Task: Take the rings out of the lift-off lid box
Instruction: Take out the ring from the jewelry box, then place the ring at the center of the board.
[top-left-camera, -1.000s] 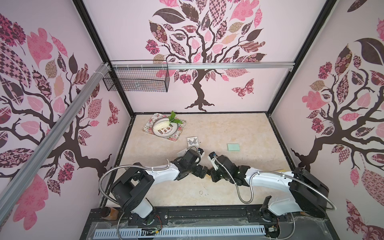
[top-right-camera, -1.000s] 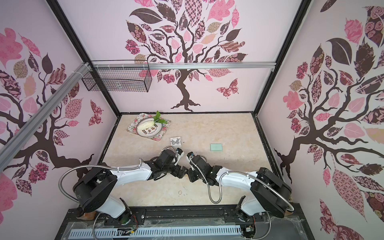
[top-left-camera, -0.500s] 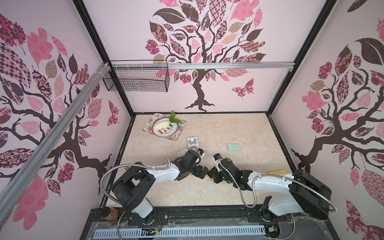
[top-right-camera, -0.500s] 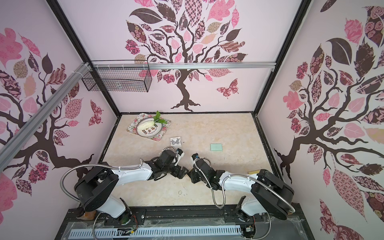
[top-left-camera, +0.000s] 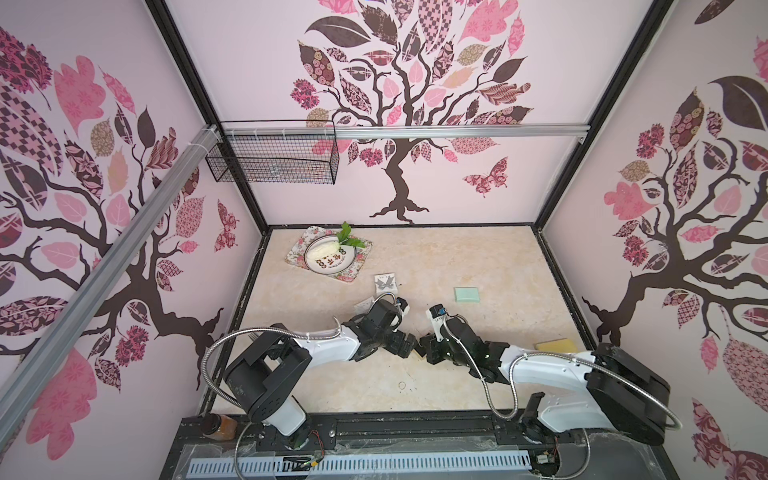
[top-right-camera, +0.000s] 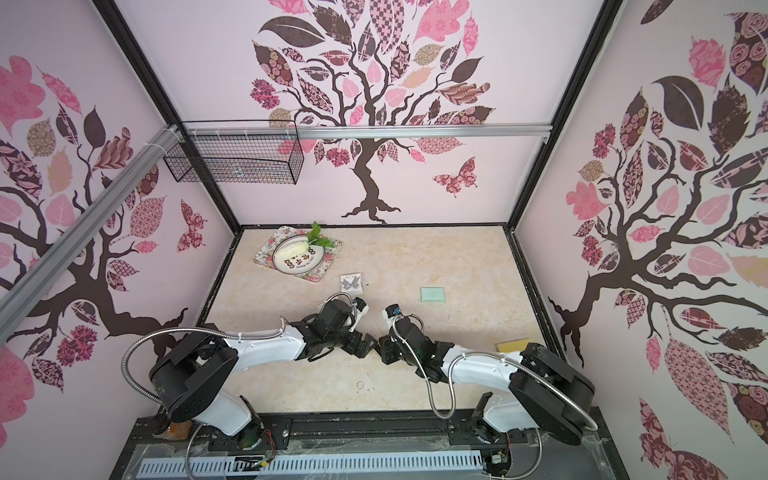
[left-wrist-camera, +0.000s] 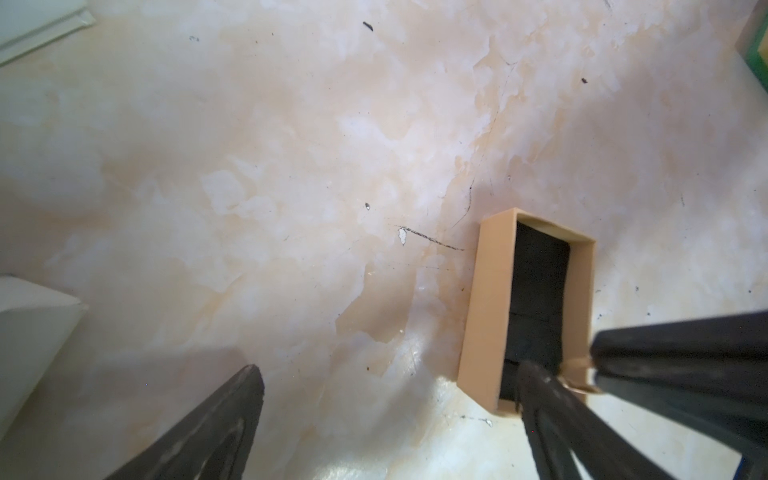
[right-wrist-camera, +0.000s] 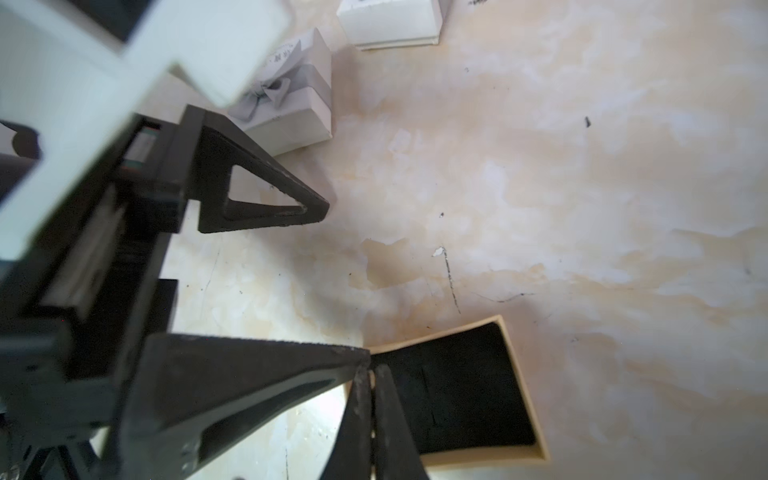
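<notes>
**Right gripper pinches the box wall; one ring lies out on the table**

The right gripper (right-wrist-camera: 370, 376) is pressed together on the near wall of the tan box (right-wrist-camera: 524, 374), with its two thin fingertips flat against either side of the cardboard. The left wrist camera shows the same pinch at a crumpled corner of that wall. The box has no lid on it and sits on the marbled table (left-wrist-camera: 291, 145). Its inside is lined in black (whether a dark ring lies on that lining cannot be told from these views).

The left gripper (left-wrist-camera: 390, 368) stands wide apart and holds nothing. The tip of one of its fingers (left-wrist-camera: 540, 411) dips into the end of the box, just beside the right gripper's pinch. The other finger hangs over bare table, apart from the box.

In both top views the two grippers meet near the middle of the table, and the box is almost wholly hidden beneath them. One ring (top-left-camera: 402, 385), a thin pale hoop, lies flat on the table on the robot's side of the grippers, apart from the box and both arms. The other rings cannot be made out.

A white gift box (right-wrist-camera: 291, 104) with a grey bow stands near the left arm. Farther off are a mint-green square (top-left-camera: 467, 295), a yellow sponge (top-left-camera: 555, 345) by the right wall, and a plate (top-left-camera: 332, 266) on a floral tray (top-left-camera: 355, 272) in the far left corner.
</notes>
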